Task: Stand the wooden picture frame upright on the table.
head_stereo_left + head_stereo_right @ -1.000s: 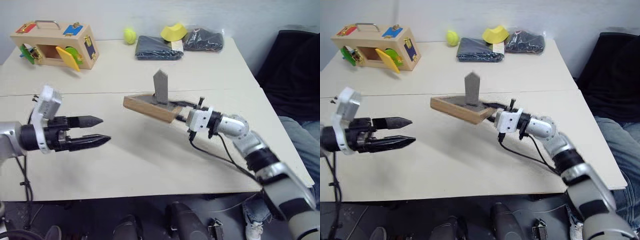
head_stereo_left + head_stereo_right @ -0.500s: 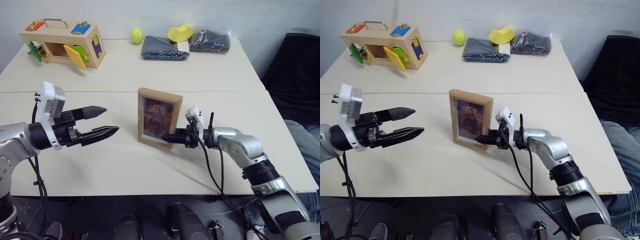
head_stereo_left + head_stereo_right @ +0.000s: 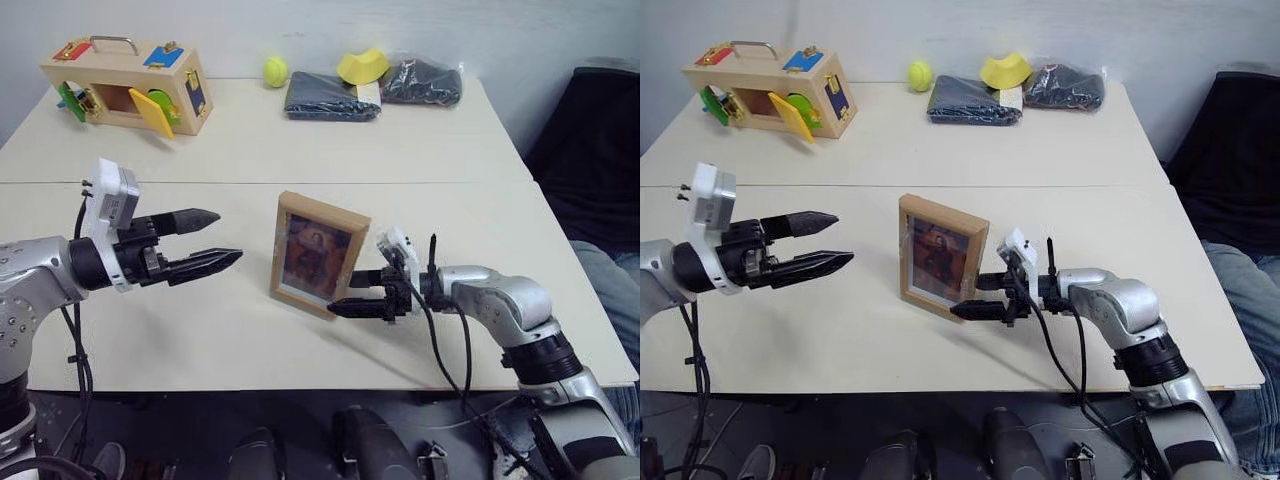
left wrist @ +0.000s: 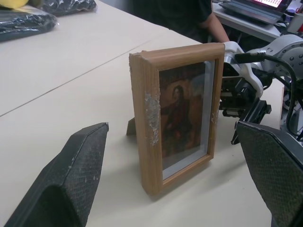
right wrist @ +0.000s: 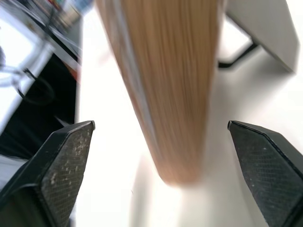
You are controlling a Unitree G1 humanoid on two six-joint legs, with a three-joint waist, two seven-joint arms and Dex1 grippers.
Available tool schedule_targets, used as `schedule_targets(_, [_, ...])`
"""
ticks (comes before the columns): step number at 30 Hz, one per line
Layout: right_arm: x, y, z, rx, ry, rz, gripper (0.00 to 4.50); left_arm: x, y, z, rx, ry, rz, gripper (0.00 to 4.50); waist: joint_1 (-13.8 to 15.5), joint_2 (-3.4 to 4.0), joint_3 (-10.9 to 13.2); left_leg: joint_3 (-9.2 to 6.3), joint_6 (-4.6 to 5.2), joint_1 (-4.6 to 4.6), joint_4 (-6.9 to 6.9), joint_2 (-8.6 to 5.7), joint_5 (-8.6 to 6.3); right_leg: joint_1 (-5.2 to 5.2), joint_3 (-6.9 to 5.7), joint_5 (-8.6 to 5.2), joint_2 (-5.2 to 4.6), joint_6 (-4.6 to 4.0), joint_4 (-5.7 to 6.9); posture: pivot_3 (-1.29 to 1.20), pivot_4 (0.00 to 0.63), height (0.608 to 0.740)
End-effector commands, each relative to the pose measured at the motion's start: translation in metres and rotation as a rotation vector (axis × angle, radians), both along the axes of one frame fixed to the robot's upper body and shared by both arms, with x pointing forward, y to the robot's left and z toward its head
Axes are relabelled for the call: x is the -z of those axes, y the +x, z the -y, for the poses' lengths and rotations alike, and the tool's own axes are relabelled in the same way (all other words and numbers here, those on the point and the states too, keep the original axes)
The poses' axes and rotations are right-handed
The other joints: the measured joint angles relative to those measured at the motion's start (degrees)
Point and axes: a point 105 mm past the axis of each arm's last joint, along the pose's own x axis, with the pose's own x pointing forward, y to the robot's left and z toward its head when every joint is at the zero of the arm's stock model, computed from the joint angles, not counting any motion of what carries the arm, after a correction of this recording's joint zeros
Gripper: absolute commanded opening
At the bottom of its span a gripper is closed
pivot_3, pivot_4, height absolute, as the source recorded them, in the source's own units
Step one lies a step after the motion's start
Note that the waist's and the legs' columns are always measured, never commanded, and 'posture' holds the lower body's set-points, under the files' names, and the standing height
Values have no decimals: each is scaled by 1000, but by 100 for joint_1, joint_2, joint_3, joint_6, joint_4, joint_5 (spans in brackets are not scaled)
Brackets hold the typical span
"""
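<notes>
The wooden picture frame [image 3: 318, 255] stands upright on the cream table [image 3: 250, 150], its brownish portrait facing me and leaning slightly back on its rear stand flap [image 4: 132, 128]. My right gripper [image 3: 345, 296] is open at the frame's lower right edge. In the right wrist view its fingers [image 5: 66, 161] straddle the frame's wooden side [image 5: 165, 85] with gaps on both sides. Left of the frame, a hand's width away, my left gripper [image 3: 228, 236] hovers open and points at it, holding nothing.
A wooden box [image 3: 125, 85] with coloured latches sits at the far left corner. A tennis ball [image 3: 273, 70], a yellow object [image 3: 360, 66], folded dark cloth [image 3: 325, 97] and a dark bag [image 3: 420, 82] line the far edge. A person's leg [image 3: 600, 265] is beyond the right edge.
The right gripper turned the frame from flat in the air to upright on the table, then opened and let go. The left gripper stayed where it was.
</notes>
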Motion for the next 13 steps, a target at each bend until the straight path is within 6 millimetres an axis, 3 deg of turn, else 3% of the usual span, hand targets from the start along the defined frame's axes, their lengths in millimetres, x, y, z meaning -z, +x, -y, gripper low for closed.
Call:
schedule_targets(1, [-18,7,27,9,-131,256,4455,-7,-3,0,30,27,48,4500,14,1,1,1,0,0,0,-1,0,-1,1,0,0,0,0,0,150,740])
schedule_targets(4, [-53,-5,68,-26,-146,352,4455,-2,-4,-2,38,63,55,4500,35,3,2,1,0,-1,-3,-2,0,-1,0,0,0,0,-6,0,150,740])
schedule_targets(8, [-100,-40,101,-120,-53,327,4455,-1,-4,-5,54,84,78,4500,64,4,4,0,4,1,-5,-2,-2,4,-1,0,0,1,-13,0,150,740])
schedule_targets(11, [-111,-54,107,-142,-15,285,4455,-7,0,-4,59,67,93,4500,23,-1,3,-6,4,15,-5,2,-2,21,-3,0,4,1,-15,0,150,740])
schedule_targets(13, [-113,-50,104,-106,28,292,4455,-8,5,-3,50,75,104,4500,9,-5,5,-9,4,26,-5,2,-3,35,-2,0,5,1,-17,0,150,740])
